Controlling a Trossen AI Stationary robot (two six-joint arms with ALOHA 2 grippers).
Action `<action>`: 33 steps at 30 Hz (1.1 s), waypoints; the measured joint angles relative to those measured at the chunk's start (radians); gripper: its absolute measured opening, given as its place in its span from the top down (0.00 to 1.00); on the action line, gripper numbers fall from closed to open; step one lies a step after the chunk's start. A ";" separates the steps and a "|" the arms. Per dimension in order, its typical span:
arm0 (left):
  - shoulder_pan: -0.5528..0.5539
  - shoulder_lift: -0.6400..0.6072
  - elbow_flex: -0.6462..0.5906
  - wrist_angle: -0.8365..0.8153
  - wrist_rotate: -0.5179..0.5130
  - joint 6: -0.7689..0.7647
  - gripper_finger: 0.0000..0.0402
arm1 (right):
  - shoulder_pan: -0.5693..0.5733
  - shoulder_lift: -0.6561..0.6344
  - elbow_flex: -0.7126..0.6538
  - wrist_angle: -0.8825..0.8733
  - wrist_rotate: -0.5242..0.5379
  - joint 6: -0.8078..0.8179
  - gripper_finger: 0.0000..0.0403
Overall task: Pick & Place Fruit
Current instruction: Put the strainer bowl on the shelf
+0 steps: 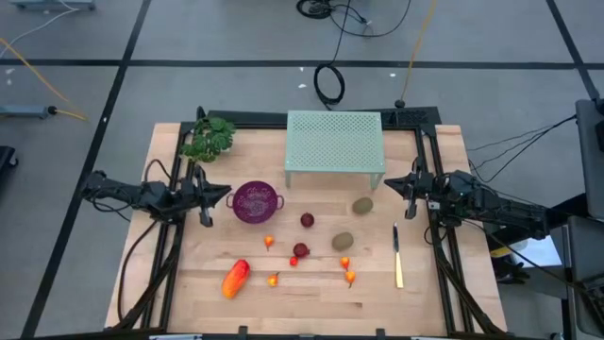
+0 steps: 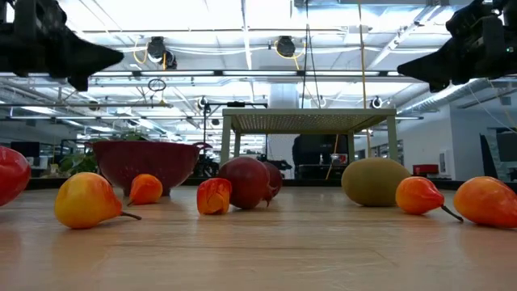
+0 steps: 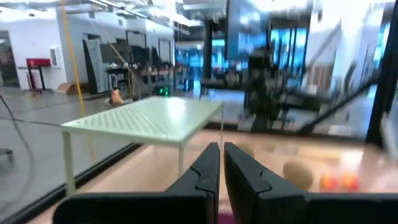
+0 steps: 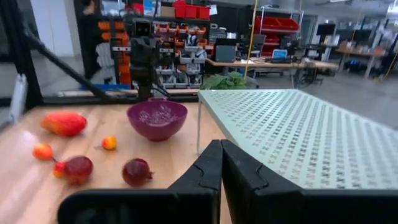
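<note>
Lying scattered on table (image 1: 311,297): fruit (image 1: 235,278)

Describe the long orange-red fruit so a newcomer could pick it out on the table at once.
Start at the purple colander bowl left of the table's middle, beside the pale green perforated rack. From there go toward the table's front edge, slightly left, to the long orange-red fruit. It lies farthest left of all the fruit and is far bigger and longer than the tiny orange-red bits near it.
</note>
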State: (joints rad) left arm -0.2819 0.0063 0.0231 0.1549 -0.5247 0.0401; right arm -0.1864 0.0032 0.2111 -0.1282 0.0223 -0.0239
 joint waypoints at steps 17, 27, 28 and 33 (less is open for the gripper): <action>0.000 0.001 0.000 0.389 0.000 -0.173 0.94 | 0.000 0.000 0.000 -0.002 0.001 0.064 1.00; 0.000 0.224 0.105 0.384 -0.080 -0.192 0.94 | 0.000 0.000 0.000 0.003 0.002 0.066 1.00; 0.000 0.264 0.132 0.378 -0.099 -0.190 0.94 | 0.000 0.000 0.000 0.008 0.002 0.071 1.00; 0.000 0.456 0.289 0.206 -0.202 -0.189 0.94 | 0.000 0.000 0.000 0.035 0.002 0.102 1.00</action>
State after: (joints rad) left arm -0.2817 0.4625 0.3120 0.3613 -0.7267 -0.1486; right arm -0.1863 0.0036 0.2111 -0.0934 0.0246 0.0781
